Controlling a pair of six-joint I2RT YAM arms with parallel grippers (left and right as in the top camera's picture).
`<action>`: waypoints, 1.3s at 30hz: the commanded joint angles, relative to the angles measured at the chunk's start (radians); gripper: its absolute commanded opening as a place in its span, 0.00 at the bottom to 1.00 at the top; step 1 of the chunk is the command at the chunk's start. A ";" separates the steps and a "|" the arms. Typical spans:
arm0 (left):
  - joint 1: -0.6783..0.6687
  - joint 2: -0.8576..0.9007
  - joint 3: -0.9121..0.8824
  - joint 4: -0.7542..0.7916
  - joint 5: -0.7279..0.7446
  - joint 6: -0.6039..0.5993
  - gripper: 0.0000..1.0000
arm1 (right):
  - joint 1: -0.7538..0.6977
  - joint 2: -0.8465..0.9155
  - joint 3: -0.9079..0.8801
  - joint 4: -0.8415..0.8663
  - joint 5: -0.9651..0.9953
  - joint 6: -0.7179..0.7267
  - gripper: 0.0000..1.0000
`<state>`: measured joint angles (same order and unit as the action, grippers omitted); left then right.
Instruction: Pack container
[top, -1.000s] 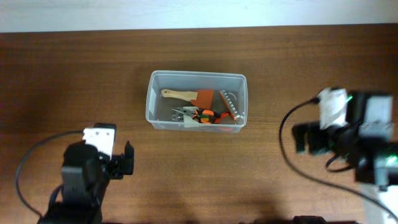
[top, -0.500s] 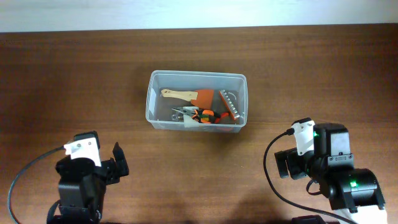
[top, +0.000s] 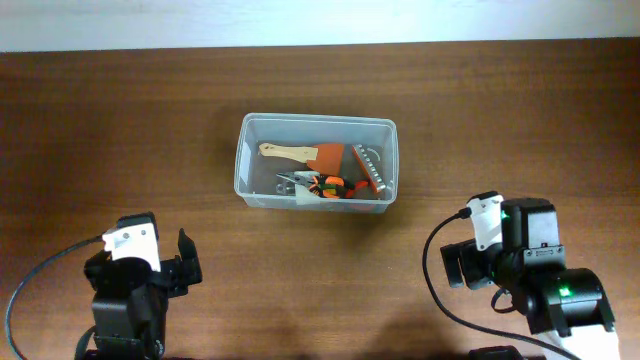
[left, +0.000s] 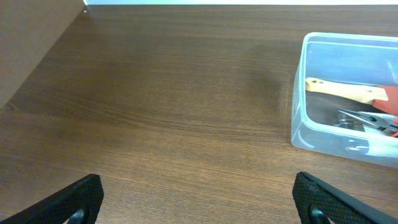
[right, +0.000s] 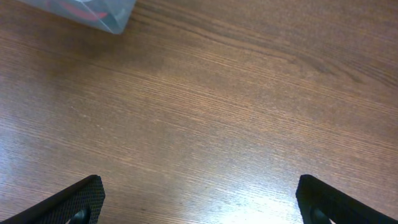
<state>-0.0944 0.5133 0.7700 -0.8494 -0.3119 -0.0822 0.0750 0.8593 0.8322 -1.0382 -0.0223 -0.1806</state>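
Observation:
The clear plastic container (top: 250, 190) stands at the table's middle. It holds a wooden-handled scraper with an orange blade (top: 305, 154), orange-handled pliers (top: 325, 185) and a metal tool (top: 370, 168). It also shows in the left wrist view (left: 298, 134) and, as a corner, in the right wrist view (right: 118, 22). My left gripper (left: 199, 199) is open and empty near the front left, well short of the container. My right gripper (right: 199, 199) is open and empty at the front right, over bare wood.
The brown wooden table (top: 130, 120) ends at a pale wall strip along the far edge (top: 320, 20). Black cables loop beside both arms (top: 435, 270).
Both arms have drawn back toward the table's front edge: the right arm came down from mid right, the left slid back a little. The container and its contents have not moved.

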 joint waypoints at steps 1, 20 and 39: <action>-0.001 -0.008 -0.006 -0.001 -0.022 0.023 0.99 | 0.010 0.025 -0.006 0.006 0.016 0.006 0.99; -0.001 -0.008 -0.006 -0.001 -0.022 0.024 0.99 | 0.010 -0.043 -0.026 0.107 0.055 0.006 0.99; -0.001 -0.008 -0.006 -0.001 -0.022 0.023 0.99 | 0.009 -0.673 -0.582 0.738 0.043 0.111 0.99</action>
<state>-0.0944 0.5129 0.7692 -0.8494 -0.3233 -0.0715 0.0757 0.2245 0.2798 -0.3485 -0.0063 -0.0898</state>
